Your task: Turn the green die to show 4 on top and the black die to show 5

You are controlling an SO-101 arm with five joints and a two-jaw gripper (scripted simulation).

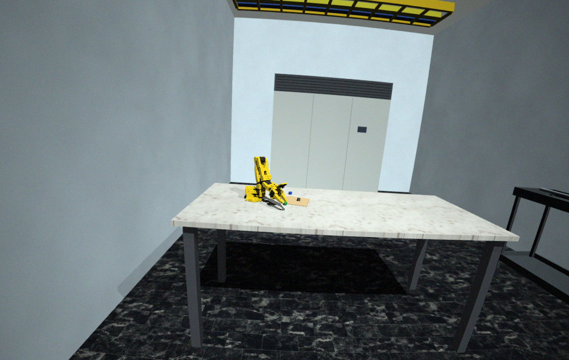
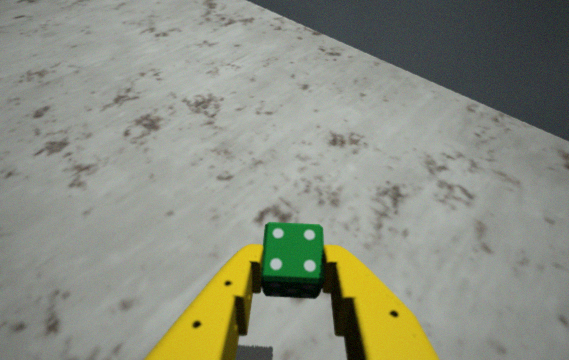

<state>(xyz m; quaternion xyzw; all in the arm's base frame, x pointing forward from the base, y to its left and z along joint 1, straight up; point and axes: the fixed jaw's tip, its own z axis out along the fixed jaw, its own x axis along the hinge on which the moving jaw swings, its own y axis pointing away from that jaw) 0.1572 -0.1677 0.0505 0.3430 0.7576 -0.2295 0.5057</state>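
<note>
The green die (image 2: 292, 255) sits pinched in the gripper (image 2: 291, 280), four pips facing the wrist camera, over bare table (image 2: 114, 150) beside the mat (image 1: 299, 201); released here it would land off the mat, or tumble and lose the four; the arm (image 1: 261, 179) folds low, reaching forward over the tabletop.

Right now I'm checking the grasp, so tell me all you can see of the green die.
The green die is a small, matte green cube with rounded edges and white pips. Its four-pip face is turned toward the wrist camera; a darker face below is too shadowed to read. The yellow jaws of the gripper clamp its two sides. It hangs over bare marble table, beside the mat's near corner, not on it.
</note>
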